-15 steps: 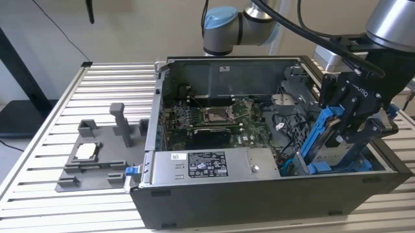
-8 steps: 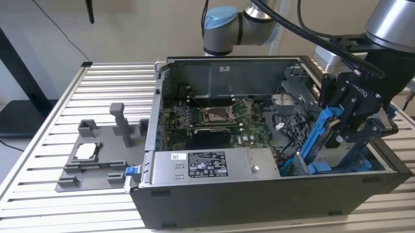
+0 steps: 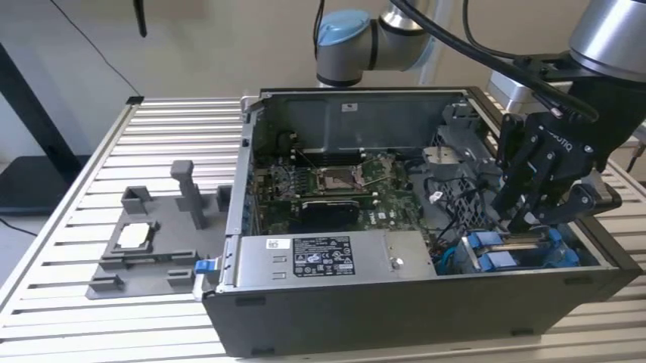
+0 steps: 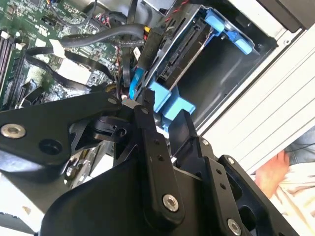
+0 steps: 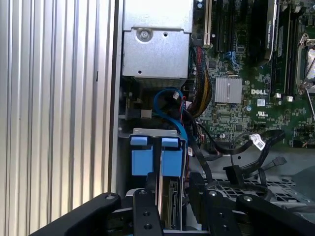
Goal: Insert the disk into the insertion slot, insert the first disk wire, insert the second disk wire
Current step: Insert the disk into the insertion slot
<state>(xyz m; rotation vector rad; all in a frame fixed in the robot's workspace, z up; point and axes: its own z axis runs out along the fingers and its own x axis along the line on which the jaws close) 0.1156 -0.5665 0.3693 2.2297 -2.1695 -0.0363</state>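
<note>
Wall (image 3: 202, 45): plain beige, behind my bench.
Table (image 3: 166, 125): pale slatted aluminium.
Post (image 3: 38, 106): black, at the exterior view's left.

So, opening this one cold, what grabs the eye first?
The open computer case sits in the middle of the slatted table, its green motherboard bare. At the exterior view's right the arm's black hand hangs over the bright blue disk carrier in the case's corner bay. A grey fixture lies on the table at the exterior view's left.
</note>
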